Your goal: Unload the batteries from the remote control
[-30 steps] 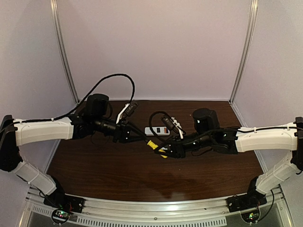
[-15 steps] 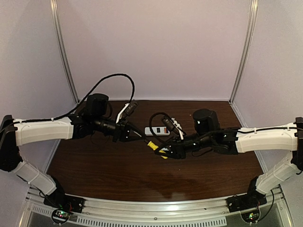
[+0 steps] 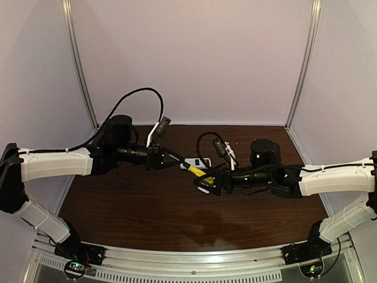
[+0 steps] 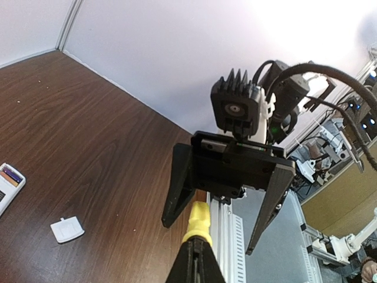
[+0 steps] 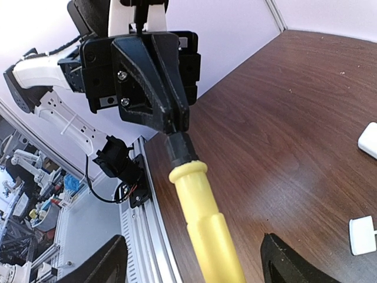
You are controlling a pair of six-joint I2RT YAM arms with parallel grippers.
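My left gripper (image 3: 177, 160) (image 4: 196, 246) is shut on the dark front end of a yellow-handled screwdriver (image 3: 198, 172) (image 4: 198, 219) (image 5: 203, 221), held above the table. My right gripper (image 3: 204, 183) (image 5: 197, 272) stands open, facing the left one, with the yellow handle between its spread fingers (image 5: 106, 265) and apart from both. The white remote control (image 3: 199, 161) (image 4: 8, 187) (image 5: 370, 140) lies on the table just behind the screwdriver. Its compartment is open and the coloured batteries (image 4: 11, 175) lie inside. In the top view the remote is partly hidden.
A small white square lid piece (image 4: 67, 229) (image 5: 364, 234) lies on the brown table (image 3: 147, 212) close to the remote. Cables loop over both wrists (image 3: 147, 97). Pale walls close in the back and sides, and a metal rail (image 3: 194, 265) runs along the near edge.
My right gripper has opened and let go of the yellow handle, and its arm has drawn back to the right. The left gripper has stayed shut on the screwdriver and carried it up and rightward.
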